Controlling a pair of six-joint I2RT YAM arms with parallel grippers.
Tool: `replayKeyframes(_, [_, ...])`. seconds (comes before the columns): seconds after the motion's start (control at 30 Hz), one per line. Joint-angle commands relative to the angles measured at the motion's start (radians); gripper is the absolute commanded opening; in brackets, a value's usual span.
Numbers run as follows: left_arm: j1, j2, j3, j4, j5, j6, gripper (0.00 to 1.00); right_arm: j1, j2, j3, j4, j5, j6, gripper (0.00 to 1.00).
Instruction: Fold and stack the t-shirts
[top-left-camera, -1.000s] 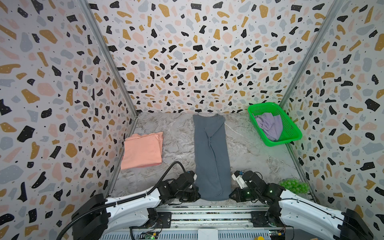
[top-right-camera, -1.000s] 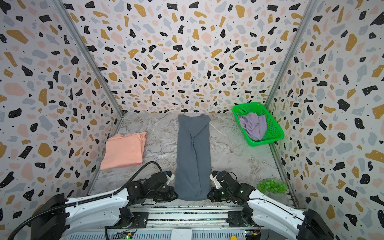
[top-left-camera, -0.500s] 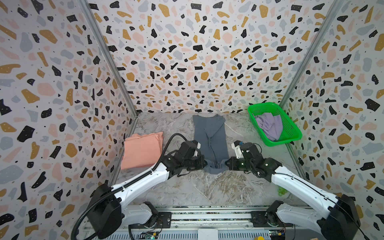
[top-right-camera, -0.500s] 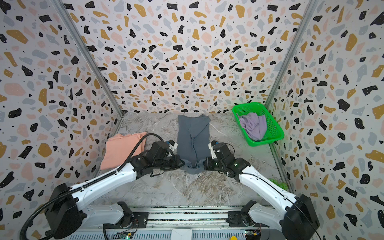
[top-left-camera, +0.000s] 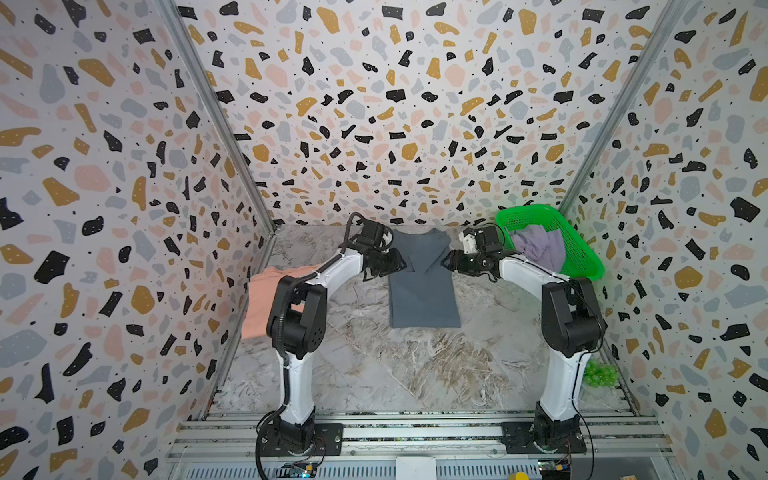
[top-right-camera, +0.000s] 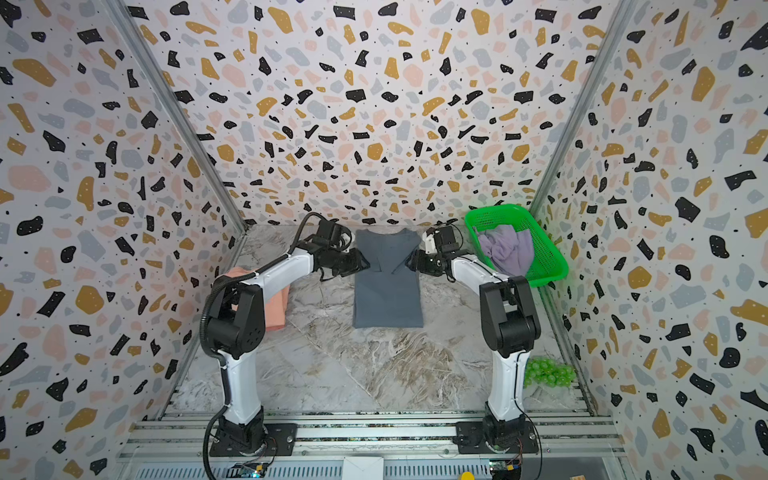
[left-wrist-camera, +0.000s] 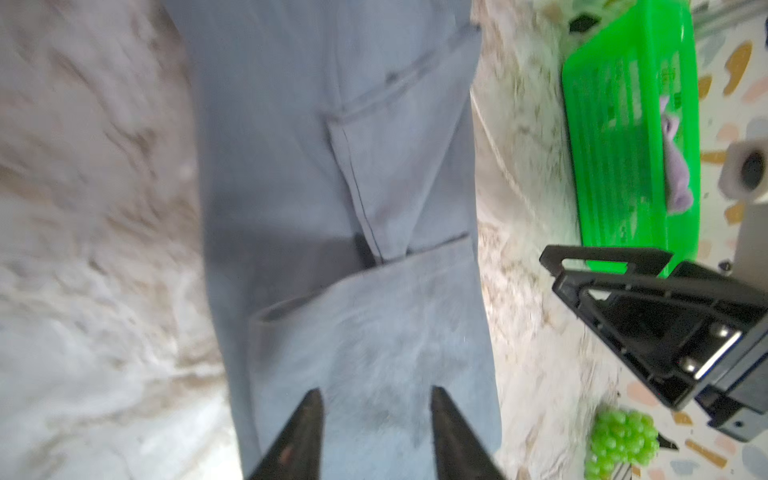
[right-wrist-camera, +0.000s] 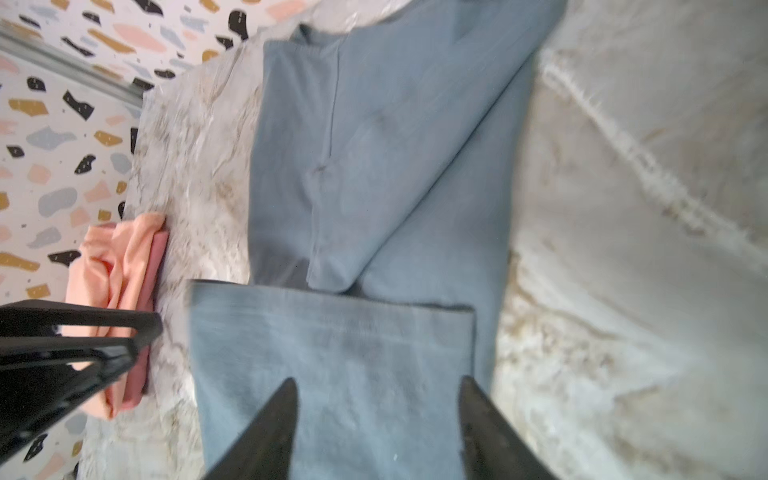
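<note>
The dark slate-grey t-shirt lies mid-table, doubled over on itself, its folded-over hem across the middle of the cloth. My left gripper hovers at that hem's left end, jaws open, nothing between them. My right gripper is at the hem's right end, also open and empty. The salmon-pink t-shirt lies folded by the left wall, partly behind my left arm. The pale lilac t-shirt is crumpled in the basket.
A bright green mesh basket sits in the back right corner. A bunch of green grapes lies by the right wall near the front. Patterned walls close in three sides; marble table shows in front.
Both grippers carried the grey t-shirt's near hem from the front edge toward the back, folding it in half. Both jaws then opened and let go of the cloth.
</note>
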Motion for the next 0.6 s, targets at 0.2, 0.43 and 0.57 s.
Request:
replayKeyframes(0.2, [0.025,-0.164,-0.197,0.039,-0.028,0.020,0.72,-0.012,-0.314,-0.292,-0.006,-0.075,0.004,0.75])
replayKeyframes(0.43, [-0.037,-0.458,-0.663,0.108,-0.034,-0.033,0.71,0.014,-0.622,-0.737,0.110,-0.148,0.156,0.70])
replayKeyframes(0.57, [-0.102,-0.568,-0.858,0.200,-0.004,-0.126,0.69,0.022,-0.684,-0.876,0.149,-0.173,0.191,0.64])
